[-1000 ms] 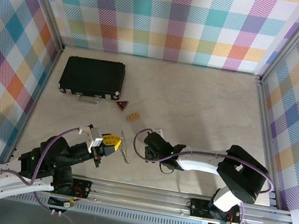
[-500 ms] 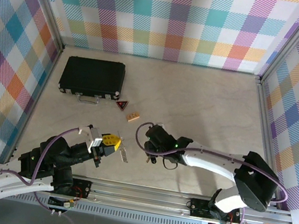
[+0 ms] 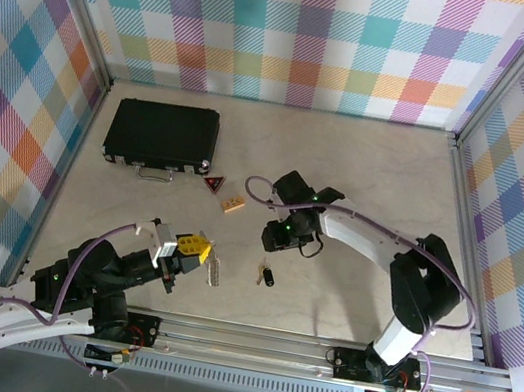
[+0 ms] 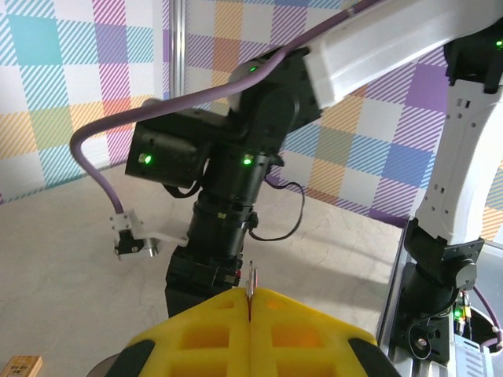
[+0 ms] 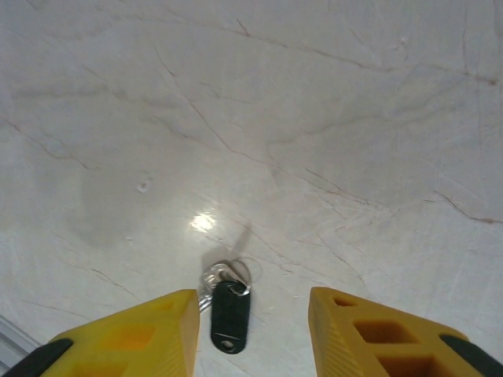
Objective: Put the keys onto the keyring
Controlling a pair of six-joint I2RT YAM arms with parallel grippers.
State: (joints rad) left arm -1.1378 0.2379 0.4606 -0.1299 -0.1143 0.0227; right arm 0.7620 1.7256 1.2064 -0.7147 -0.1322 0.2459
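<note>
- Right arm [image 3: 357, 231] has swung away toward the far edge of the table [image 3: 379, 166] in the last second, and its fingers have sprung apart. The keyring [image 3: 267, 277] now lies bare where that gripper was pressed down.
- Look at the right gripper [image 5: 251, 306]: jaws spread wide, nothing between them, hovering clear of the surface.
- From the right wrist, the keyring [image 5: 229, 314] lies flat on the pale veined top between the two yellow fingers [image 5: 134, 334], touching neither. A small silver ring [image 5: 222, 275] sits at its far end.
- That puts the keyring close to the table's near edge, roughly midway along it and just right of the silvery strip in the left gripper.
- Over on the other side, the left gripper [image 3: 198, 246] hasn't budged. It's by the near edge, left of centre, fingers pressed tight together.
- Left wrist view: the yellow pads [image 4: 314, 326] of the left gripper [image 4: 250, 297] meet, and a thin silver edge of the strip [image 4: 251, 276] stands up out of the seam.
- From overhead, a pale bumpy strip runs off that fingertip, slanting toward the near edge. So the clamp is on the strip.
- The keys are on the keyring, beside its black fob.
- Farther back, a black case [image 3: 163, 136] lies toward the far-left corner. A red-and-black triangular tag [image 3: 212, 184] is just right of its handle, and a wooden block [image 3: 232, 205] sits beside the tag.
</note>
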